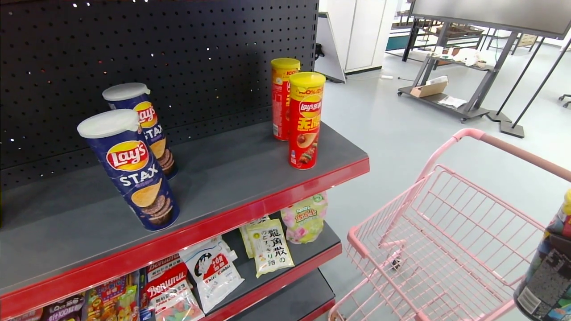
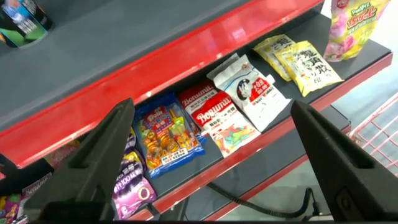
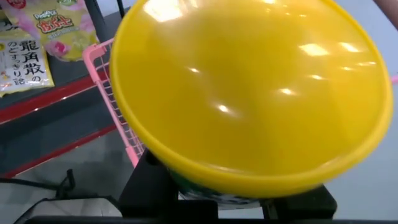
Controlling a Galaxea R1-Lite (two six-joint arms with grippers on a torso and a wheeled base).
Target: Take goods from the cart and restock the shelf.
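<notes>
A dark chip can with a yellow lid (image 3: 249,87) sits between the fingers of my right gripper (image 3: 227,196), which is shut on it. The same can (image 1: 546,263) hangs at the far right over the pink cart (image 1: 383,209). The grey top shelf with a red front edge (image 1: 250,178) carries two blue cans (image 1: 129,169) at the left and two red cans with yellow lids (image 1: 305,120) at its right end. My left gripper (image 2: 211,180) is open with nothing in it, in front of the lower shelf of snack bags (image 2: 230,118).
A black pegboard (image 1: 178,58) backs the shelf. Snack bags (image 1: 267,245) lie on the lower shelf under the red cans. The shelf has free room between the blue and red cans. A rolling stand (image 1: 446,93) is far behind on the grey floor.
</notes>
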